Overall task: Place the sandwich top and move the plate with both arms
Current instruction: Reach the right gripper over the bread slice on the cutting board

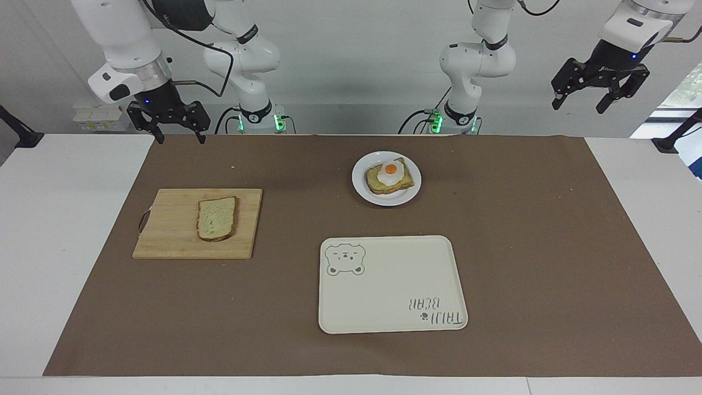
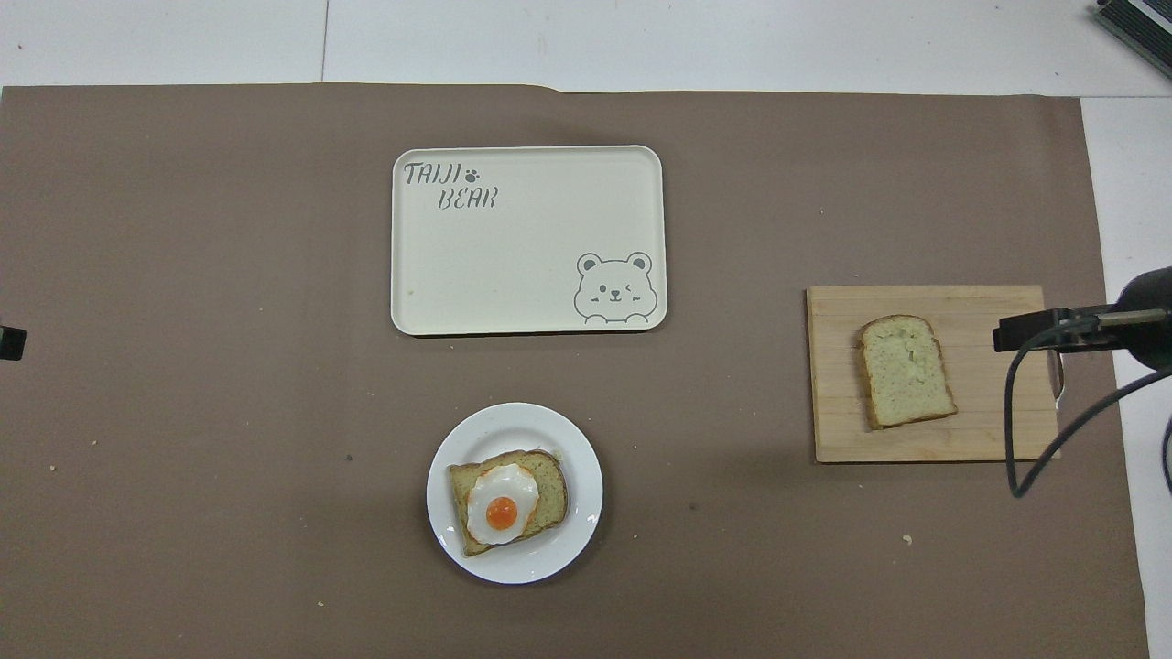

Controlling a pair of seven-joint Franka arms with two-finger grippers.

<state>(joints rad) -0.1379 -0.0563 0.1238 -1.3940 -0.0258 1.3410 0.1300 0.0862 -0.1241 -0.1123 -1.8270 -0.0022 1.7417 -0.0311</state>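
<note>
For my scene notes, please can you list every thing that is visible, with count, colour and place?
sandwich top: 1, pale with brown crust, on the cutting board
cutting board: 1, wooden, right arm's end of the table
plate: 1, white, near the robots
egg toast: 1, on the plate
tray: 1, cream, farther from the robots than the plate
right gripper: 1, black, open, raised
left gripper: 1, black, open, raised, waiting

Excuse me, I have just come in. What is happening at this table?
Nothing is held yet. The plain bread slice lies on the wooden cutting board. The toast with fried egg sits on the white plate, nearer to the robots than the bear tray. The right gripper, open, is up in the air at the board's end of the table. The left gripper, open, waits raised.
</note>
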